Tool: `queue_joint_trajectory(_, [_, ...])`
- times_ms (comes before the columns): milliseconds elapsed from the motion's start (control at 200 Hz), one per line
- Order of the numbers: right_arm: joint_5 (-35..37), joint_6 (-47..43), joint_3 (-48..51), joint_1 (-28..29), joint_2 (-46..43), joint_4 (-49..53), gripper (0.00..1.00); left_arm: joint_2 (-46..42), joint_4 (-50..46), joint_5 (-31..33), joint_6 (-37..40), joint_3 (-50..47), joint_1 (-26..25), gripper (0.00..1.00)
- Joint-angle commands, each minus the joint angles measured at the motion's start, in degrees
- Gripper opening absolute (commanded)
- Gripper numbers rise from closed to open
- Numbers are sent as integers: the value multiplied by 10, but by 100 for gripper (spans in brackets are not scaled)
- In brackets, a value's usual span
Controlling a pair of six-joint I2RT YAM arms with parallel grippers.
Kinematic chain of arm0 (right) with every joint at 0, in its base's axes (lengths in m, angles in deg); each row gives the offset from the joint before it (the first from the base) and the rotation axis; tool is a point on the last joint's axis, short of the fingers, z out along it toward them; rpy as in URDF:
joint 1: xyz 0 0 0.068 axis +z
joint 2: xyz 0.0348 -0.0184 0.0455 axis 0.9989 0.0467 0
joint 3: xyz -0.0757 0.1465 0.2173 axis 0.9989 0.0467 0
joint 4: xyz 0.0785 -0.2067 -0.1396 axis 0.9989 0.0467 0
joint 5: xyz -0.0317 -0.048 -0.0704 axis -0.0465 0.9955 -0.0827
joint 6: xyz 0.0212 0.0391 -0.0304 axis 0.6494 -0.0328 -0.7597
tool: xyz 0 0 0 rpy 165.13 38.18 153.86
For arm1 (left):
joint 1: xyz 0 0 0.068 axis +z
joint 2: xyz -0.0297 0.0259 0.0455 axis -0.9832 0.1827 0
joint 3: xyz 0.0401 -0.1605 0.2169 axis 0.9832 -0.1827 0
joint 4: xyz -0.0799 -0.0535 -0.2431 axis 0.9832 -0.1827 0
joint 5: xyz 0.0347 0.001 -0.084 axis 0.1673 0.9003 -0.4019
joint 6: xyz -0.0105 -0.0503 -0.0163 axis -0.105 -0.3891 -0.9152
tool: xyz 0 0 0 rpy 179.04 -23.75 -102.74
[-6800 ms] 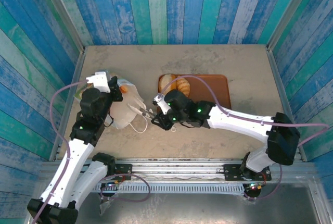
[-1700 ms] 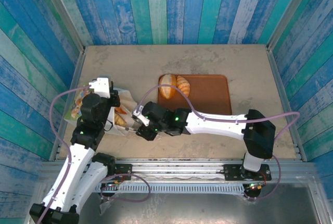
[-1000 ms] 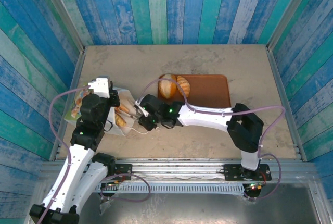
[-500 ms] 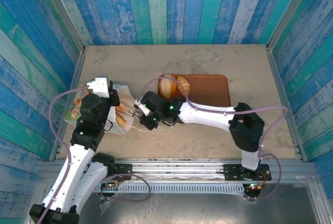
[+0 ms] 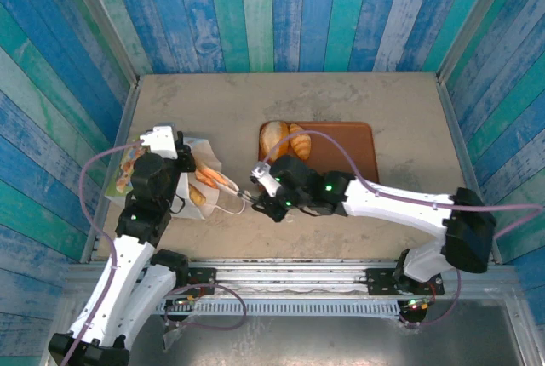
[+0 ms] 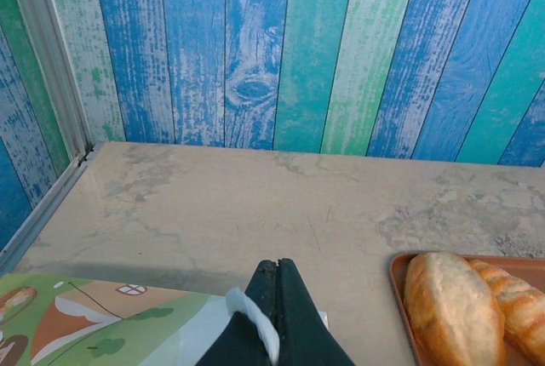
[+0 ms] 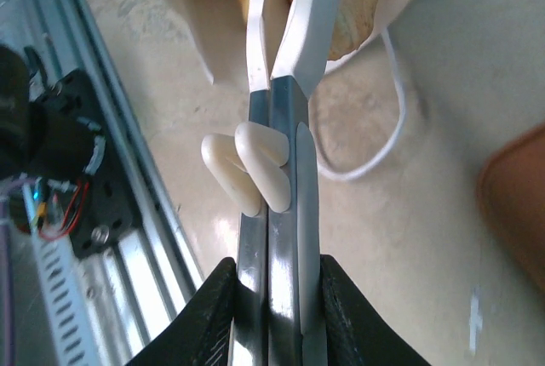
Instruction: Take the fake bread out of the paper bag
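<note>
Moved: since half a second ago the right arm has drawn back from the paper bag [image 5: 197, 146], its elbow swung wide.
Fake bread [image 5: 207, 181]: I see orange and tan pieces inside the bag's mouth.
Bag: it lies on its side on the table [image 5: 341, 98].
Left gripper [image 5: 183, 158]: clamped on the bag's top edge.
Right gripper [image 7: 272, 298]: clenched on the tongs [image 7: 281, 128], whose tips reach the bag's mouth. I cannot tell whether they pinch a piece.
Tray [image 5: 341, 149]: right of the bag, carrying two loaves [image 5: 274, 139].
</note>
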Motion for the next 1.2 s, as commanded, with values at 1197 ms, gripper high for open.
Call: queue_joint_trajectory(1197, [-281,74,190,-355,-125,67,34,-14,-7,-1,-22,0,4,0])
